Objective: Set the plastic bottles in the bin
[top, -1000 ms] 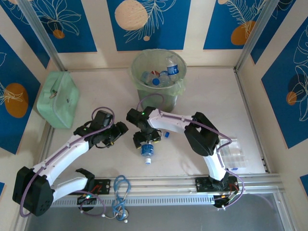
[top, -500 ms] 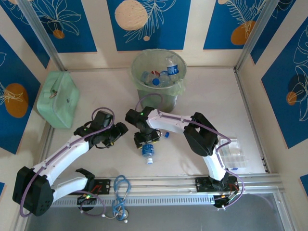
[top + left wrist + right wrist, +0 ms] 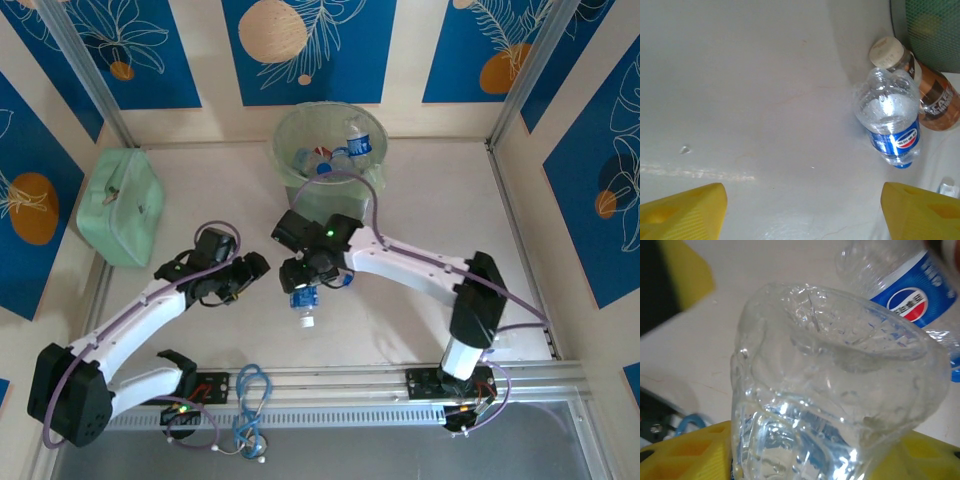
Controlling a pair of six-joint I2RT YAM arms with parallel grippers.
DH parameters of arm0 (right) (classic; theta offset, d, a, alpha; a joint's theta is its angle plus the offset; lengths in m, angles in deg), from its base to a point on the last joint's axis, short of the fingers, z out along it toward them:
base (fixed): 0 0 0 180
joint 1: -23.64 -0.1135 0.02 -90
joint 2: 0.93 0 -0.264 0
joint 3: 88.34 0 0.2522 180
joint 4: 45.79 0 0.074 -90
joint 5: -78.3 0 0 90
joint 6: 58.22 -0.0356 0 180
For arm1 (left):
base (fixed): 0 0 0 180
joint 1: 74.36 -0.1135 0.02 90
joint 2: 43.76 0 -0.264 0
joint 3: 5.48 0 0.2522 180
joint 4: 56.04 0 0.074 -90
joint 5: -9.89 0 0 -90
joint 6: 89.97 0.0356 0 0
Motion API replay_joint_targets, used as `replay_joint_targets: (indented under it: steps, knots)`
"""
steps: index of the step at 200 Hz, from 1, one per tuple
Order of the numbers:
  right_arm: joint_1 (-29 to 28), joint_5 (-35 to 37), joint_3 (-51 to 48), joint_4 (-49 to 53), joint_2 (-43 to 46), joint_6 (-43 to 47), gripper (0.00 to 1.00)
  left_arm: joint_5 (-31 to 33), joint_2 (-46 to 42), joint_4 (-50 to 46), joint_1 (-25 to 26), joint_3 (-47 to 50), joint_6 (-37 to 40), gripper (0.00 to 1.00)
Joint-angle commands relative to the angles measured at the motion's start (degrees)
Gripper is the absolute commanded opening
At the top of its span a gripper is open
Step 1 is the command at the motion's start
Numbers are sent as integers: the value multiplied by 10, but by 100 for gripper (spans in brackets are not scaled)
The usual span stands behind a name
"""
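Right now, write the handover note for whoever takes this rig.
Left pincer: open, empty, low over the table.
Right pincer: shut on a crumpled clear bottle, short of the bin.
Done: several bottles lie in the bin.
Left to do: drop the held one in, then fetch the blue-labelled bottle and the brown bottle, which lie side by side on the table.
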Motion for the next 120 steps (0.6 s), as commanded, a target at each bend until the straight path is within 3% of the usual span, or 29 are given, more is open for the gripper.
replay_joint_targets:
  steps: [1, 60, 120]
  knots:
    - [-4, 25, -11, -7, 56, -24, 56, -33, 7, 17, -4, -30, 36, 80]
    - [30, 62, 85, -11, 155, -4, 55, -44, 29, 34, 18, -56, 51, 79]
    - [197, -31, 232, -53, 126, -21, 56, -31, 35, 28, 49, -76, 71, 79]
